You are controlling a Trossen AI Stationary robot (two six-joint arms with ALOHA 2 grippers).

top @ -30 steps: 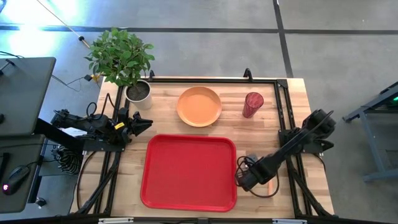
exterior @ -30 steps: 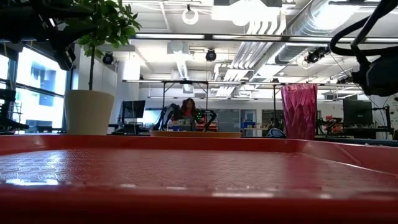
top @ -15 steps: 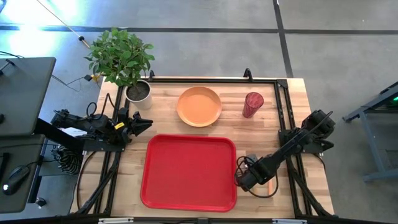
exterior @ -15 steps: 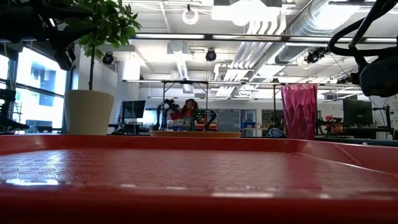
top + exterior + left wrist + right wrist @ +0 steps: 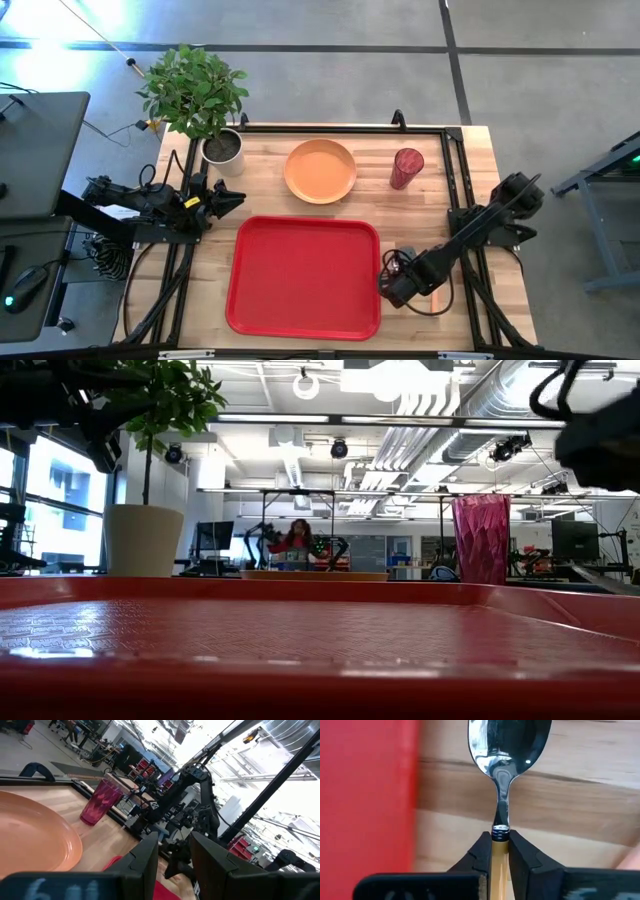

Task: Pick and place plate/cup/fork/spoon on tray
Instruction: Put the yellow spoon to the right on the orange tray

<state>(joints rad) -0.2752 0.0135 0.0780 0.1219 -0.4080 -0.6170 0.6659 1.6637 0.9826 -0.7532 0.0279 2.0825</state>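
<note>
Nearest, at the table's near right, the right gripper [image 5: 396, 287] sat just beside the right edge of the tray [image 5: 304, 275]. Its fingers [image 5: 482, 851] were clamped on the tan handle of the spoon [image 5: 504, 780], just behind the metal collar, with the shiny bowl sticking out ahead over bare wood and the tray's red edge alongside. Whether the spoon was lifted off the table or resting on it could not be told. A sliver of orange-pink beside the gripper was probably the fork [image 5: 439, 297], mostly hidden under the arm.

The spoon looked light and stiff, its polished bowl slippery, so the handle seemed the sounder place to hold it; being thin, it might pivot between the fingers if swung fast.

The tray itself held nothing yet.

Further back, the left gripper [image 5: 238, 198] waited at the table's left side, beside the tray's far left corner; its fingers [image 5: 145, 865] stood apart with nothing between them.

Farthest, the plate [image 5: 320, 171] lay beyond the tray at centre, the cup [image 5: 406, 168] upright to its right, and a potted plant [image 5: 222, 149] at the far left corner.
</note>
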